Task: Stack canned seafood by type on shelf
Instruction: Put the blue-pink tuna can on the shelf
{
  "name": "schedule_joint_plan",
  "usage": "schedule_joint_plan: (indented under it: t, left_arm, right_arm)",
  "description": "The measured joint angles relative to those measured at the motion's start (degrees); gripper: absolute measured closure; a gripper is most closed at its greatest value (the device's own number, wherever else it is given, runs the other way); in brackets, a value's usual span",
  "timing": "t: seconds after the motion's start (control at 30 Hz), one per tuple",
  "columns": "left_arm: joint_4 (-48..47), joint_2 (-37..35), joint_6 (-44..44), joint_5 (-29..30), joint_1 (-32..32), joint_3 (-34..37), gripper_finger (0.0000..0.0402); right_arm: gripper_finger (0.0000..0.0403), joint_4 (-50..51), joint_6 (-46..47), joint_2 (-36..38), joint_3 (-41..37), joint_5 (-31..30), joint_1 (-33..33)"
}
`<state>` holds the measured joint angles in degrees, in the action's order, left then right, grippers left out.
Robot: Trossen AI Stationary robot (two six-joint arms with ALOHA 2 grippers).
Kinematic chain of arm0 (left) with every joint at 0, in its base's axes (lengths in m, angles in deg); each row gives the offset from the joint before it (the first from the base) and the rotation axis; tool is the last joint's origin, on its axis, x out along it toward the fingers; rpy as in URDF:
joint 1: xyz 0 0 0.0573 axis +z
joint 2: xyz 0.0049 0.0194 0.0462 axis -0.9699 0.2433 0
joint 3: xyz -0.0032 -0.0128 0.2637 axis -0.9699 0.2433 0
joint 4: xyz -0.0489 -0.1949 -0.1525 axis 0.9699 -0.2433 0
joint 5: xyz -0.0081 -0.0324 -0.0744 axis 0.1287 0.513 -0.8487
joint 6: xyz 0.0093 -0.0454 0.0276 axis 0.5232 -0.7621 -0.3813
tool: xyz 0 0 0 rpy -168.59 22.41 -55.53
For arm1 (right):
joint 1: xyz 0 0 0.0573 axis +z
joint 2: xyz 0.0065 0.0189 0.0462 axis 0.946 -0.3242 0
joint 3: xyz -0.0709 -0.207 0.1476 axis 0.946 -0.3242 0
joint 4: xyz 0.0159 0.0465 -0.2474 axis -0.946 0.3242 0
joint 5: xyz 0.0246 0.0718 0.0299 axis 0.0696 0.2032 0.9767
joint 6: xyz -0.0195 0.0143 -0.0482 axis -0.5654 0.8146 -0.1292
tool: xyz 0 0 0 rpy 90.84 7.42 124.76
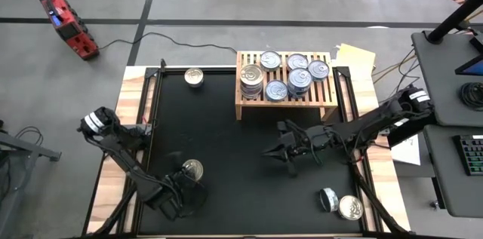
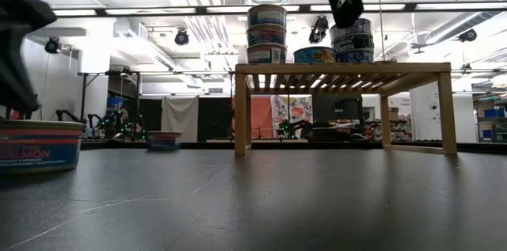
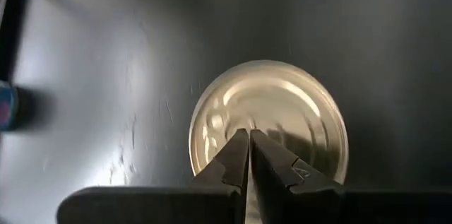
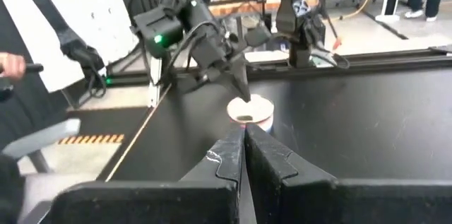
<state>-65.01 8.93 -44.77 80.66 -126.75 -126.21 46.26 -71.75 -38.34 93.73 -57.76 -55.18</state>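
The shelf (image 1: 287, 103) stands at the far right of the black mat (image 1: 241, 141) and bears several blue-labelled cans (image 1: 290, 77), some stacked. One silver-lidded can (image 1: 192, 169) stands on its base at the near left. My left gripper (image 3: 248, 136) is shut and slants down onto this can's lid (image 3: 268, 111). My right gripper (image 1: 266, 153) hovers shut and level over the mat's middle, in front of the shelf, with nothing in it. The right wrist view shows it (image 4: 244, 131) facing the left gripper and the can (image 4: 249, 109). My left gripper's shut fingertips (image 4: 242, 95) come slanting down from the near left at the middle of the can's lid (image 3: 248, 121). I cannot tell whether they touch it. The can stands flat on the mat.
A lone can (image 1: 195, 78) stands at the mat's far left. Two more cans (image 1: 349, 207) sit at the near right corner, one (image 1: 329, 199) tipped on its side. Papers (image 1: 355, 58) lie to the right of the shelf. A person's hand (image 4: 8, 65) shows beyond the table.
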Motion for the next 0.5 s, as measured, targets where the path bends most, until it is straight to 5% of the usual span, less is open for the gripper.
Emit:
schedule_joint_plan:
  t: [0.5]
  left_arm:
    - [7.8,-2.5,11.9,12.1,2.6,-0.6,0.0401]
  right_arm:
    - [0.0394,4.1,-1.3,-15.1,13.7,0.1,-1.4]
